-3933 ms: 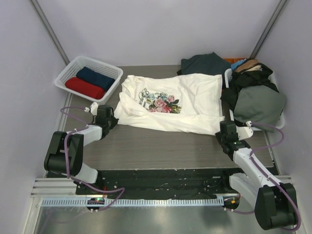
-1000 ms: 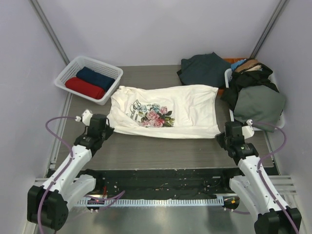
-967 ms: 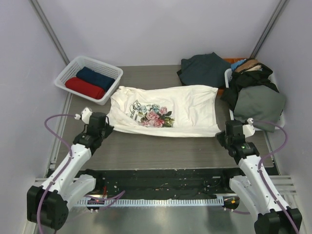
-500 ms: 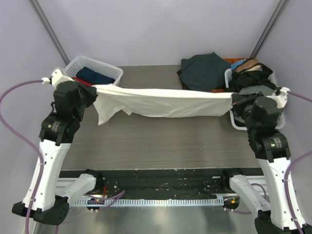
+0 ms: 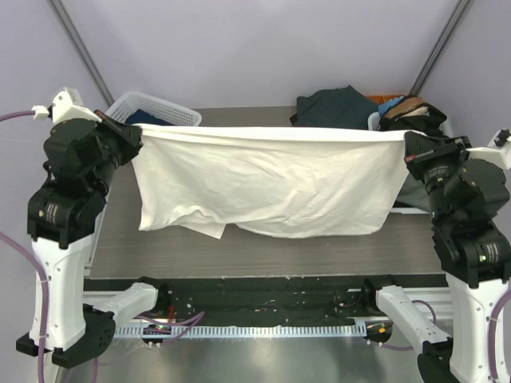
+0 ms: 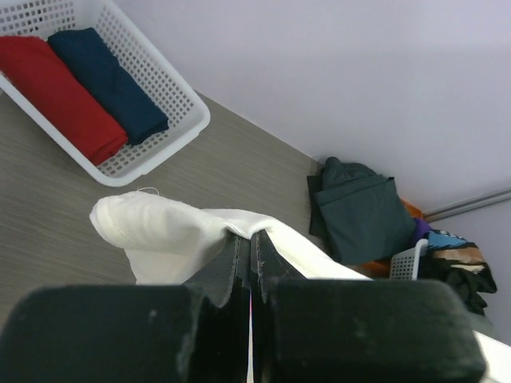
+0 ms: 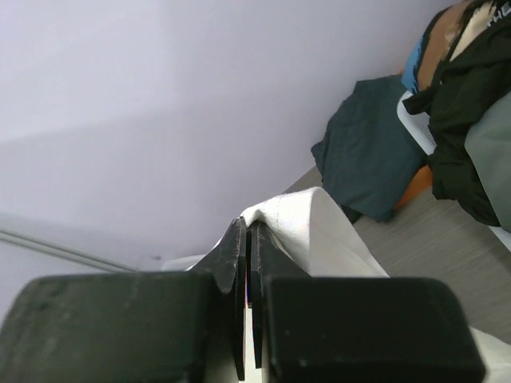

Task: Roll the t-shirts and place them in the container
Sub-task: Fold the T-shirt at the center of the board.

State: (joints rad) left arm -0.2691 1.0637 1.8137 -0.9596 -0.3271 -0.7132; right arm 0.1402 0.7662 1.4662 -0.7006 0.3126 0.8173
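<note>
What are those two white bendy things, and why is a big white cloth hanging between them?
They are two robot arms. One picture looks down from above; the other two come from small cameras on the wrists. The left fingers and the right fingers are pinched shut on a white t-shirt, holding it stretched in the air over the table. A basket holds a red roll and a navy roll of cloth. More clothes lie piled at the far right.

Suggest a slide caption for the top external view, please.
The left fingers and right fingers hold the cream-white t-shirt stretched between them over the table.
</note>
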